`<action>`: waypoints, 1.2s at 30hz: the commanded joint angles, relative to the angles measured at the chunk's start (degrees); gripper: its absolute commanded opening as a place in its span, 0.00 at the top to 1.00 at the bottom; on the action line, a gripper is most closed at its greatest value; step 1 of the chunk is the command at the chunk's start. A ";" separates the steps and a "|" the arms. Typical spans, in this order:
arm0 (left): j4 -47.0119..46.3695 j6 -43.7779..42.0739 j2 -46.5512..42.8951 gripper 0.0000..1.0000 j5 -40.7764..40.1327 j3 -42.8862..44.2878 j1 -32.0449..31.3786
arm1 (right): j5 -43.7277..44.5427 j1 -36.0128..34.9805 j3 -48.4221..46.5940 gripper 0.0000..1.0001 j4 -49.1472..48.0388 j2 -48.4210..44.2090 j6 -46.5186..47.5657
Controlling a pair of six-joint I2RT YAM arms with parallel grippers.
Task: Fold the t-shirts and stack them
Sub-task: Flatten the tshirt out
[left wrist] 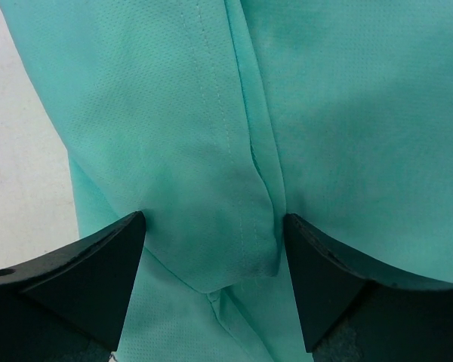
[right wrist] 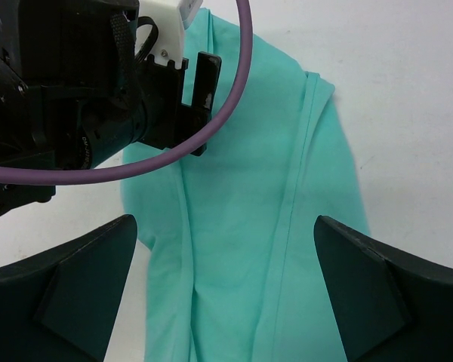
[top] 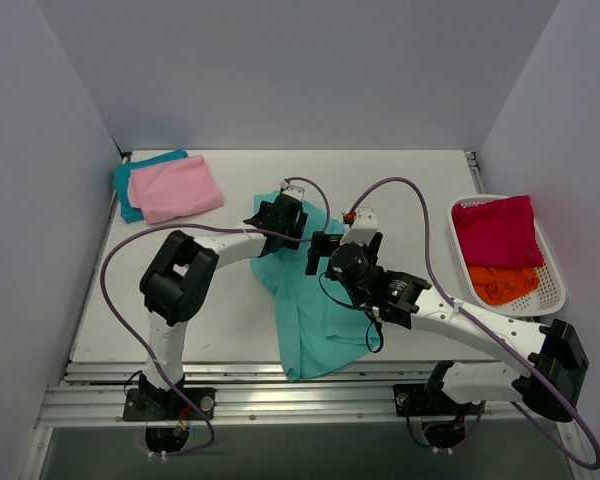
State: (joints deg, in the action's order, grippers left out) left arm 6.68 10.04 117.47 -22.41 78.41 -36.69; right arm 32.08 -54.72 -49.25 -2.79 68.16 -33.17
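Observation:
A mint green t-shirt point(top: 315, 315) lies loosely bunched in a long strip at the table's middle, running to the front edge. My left gripper point(top: 278, 222) is low over its far end. In the left wrist view it point(left wrist: 215, 256) is open, with a folded hem of the mint cloth point(left wrist: 211, 151) between the jaws. My right gripper point(top: 327, 250) is just to its right. In the right wrist view it point(right wrist: 226, 279) is open above the mint shirt point(right wrist: 249, 226). A folded pale pink tee point(top: 177, 188) lies on a teal blue tee point(top: 130, 190) at the back left.
A white basket point(top: 552, 270) at the right holds a crimson tee point(top: 497, 232) and an orange tee point(top: 502, 284). The left arm's wrist and purple cable point(right wrist: 83, 98) fill the top left of the right wrist view. White table point(top: 400, 185) surrounds the shirt.

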 commanded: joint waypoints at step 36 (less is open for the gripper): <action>-2.80 8.15 -12.79 0.96 -4.13 -5.02 4.87 | 2.99 -11.71 -2.51 0.01 6.03 5.31 -11.11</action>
State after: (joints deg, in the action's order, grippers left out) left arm 6.68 15.77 109.06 -27.70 75.22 -33.65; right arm 31.00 -62.15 -49.60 -1.45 73.03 -39.07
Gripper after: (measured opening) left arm 0.103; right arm 0.994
